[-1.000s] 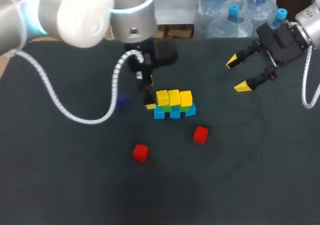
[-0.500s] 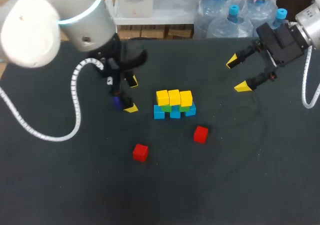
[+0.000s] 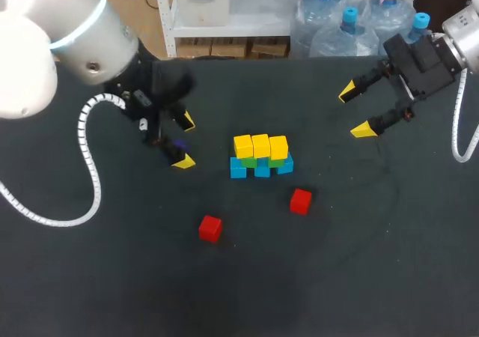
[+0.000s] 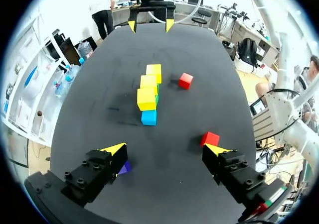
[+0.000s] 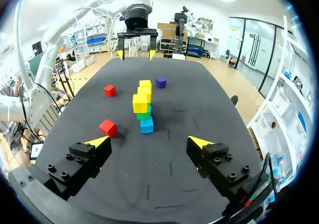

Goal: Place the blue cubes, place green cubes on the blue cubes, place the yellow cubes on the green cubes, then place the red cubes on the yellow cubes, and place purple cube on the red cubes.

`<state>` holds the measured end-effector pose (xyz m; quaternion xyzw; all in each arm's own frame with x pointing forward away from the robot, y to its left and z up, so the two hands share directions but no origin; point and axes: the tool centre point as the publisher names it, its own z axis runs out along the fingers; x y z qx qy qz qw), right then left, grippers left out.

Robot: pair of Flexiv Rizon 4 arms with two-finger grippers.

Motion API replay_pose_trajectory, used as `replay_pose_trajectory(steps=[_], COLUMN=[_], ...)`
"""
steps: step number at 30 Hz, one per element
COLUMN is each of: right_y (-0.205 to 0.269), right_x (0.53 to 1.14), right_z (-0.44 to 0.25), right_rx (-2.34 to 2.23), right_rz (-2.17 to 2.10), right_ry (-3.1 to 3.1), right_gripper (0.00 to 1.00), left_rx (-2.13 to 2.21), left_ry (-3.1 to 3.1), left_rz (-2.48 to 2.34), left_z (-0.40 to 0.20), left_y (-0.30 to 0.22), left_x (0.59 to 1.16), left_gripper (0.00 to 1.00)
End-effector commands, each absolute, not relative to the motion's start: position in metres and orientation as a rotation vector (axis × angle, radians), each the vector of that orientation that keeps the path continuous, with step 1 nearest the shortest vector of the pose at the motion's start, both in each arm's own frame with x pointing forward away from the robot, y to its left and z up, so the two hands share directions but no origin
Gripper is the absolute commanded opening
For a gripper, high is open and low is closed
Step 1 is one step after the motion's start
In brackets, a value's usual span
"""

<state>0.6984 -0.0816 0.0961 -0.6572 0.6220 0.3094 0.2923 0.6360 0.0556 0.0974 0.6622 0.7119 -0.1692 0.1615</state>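
Dark table, left tool released, pulled back leftward from stack, right tool released

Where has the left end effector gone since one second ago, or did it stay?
Yes, it moved. In the head view the left end effector went leftward, away from the cube stack, which stayed put.

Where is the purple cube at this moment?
In the head view the purple cube sits left of the cube stack, between the left gripper's open fingers.
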Motion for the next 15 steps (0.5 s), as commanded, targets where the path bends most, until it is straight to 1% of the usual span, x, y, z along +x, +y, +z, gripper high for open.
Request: replay_pose_trajectory(steps=[1, 10, 15], right_y=[-0.081, -0.081, -0.081], right_x=[0.698, 0.698, 0.698], right_z=[0.096, 0.096, 0.096], right_rx=[-1.751, -1.751, -1.751], right_rz=[0.824, 0.824, 0.824], right_ry=[1.656, 1.656, 1.656], right_gripper=[1.0, 1.0, 1.0], left_rx=[1.869, 1.819, 1.721], left_ry=[2.007, 2.019, 2.034], left_rz=[-0.511, -0.52, -0.459], left_z=[0.096, 0.093, 0.112], left_y=[0.058, 0.062, 0.075], left_x=[0.635, 0.638, 0.64], left_gripper=[1.0, 1.0, 1.0])
